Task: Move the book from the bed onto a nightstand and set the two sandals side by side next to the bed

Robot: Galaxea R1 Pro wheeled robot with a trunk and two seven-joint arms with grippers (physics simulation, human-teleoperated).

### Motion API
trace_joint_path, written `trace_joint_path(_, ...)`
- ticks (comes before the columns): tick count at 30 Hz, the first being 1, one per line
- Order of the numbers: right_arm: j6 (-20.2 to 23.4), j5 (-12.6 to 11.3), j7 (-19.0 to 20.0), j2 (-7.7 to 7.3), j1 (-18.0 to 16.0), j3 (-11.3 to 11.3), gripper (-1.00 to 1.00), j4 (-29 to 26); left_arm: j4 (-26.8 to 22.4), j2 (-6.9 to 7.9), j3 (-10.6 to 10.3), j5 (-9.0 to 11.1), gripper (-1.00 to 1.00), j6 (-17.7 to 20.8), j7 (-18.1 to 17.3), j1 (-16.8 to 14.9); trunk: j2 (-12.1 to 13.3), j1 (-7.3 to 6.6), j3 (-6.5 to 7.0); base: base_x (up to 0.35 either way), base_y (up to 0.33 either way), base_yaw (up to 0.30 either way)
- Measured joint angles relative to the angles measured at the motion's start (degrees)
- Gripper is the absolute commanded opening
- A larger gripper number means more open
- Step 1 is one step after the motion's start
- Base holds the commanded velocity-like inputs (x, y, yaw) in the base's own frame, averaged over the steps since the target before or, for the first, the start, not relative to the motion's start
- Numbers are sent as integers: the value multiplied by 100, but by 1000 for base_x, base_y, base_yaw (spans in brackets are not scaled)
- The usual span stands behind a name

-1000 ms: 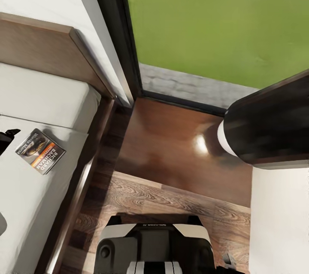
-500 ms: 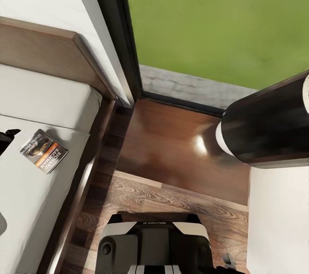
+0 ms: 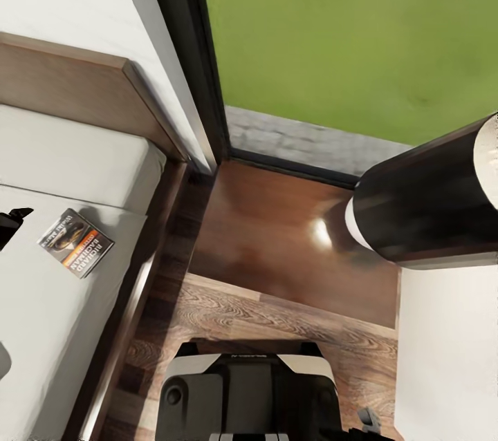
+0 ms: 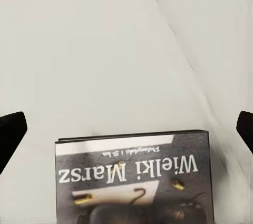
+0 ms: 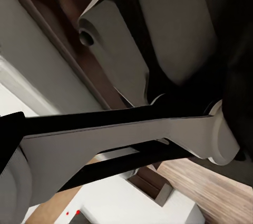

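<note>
Your head camera has drifted left, sliding the thin grey-white paperback book (image 3: 76, 243) rightward in view. It lies flat on the off-white mattress of the dark wooden bed (image 3: 48, 316), just ahead of your left pincer (image 4: 126, 129), jaws wide apart. Right pincer: cannot tell.

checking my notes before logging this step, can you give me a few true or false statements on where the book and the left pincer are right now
1. The book lies on the bed. True.
2. The left pincer is shut on the book. False: its fingertips stand wide apart over the mattress, the book lying flat between them.
3. The nightstand top carries the book. False: the book is on the mattress.
4. The nightstand stands beside the bed, by the window. True.
</note>
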Motion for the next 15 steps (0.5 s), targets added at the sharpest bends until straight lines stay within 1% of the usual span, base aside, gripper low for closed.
trace_joint_path(15, 0, 0, 4, 0, -1, 0, 100, 0, 6, 0, -9, 8, 100, 24, 1, 0, 602, -330, 270, 0, 0, 0)
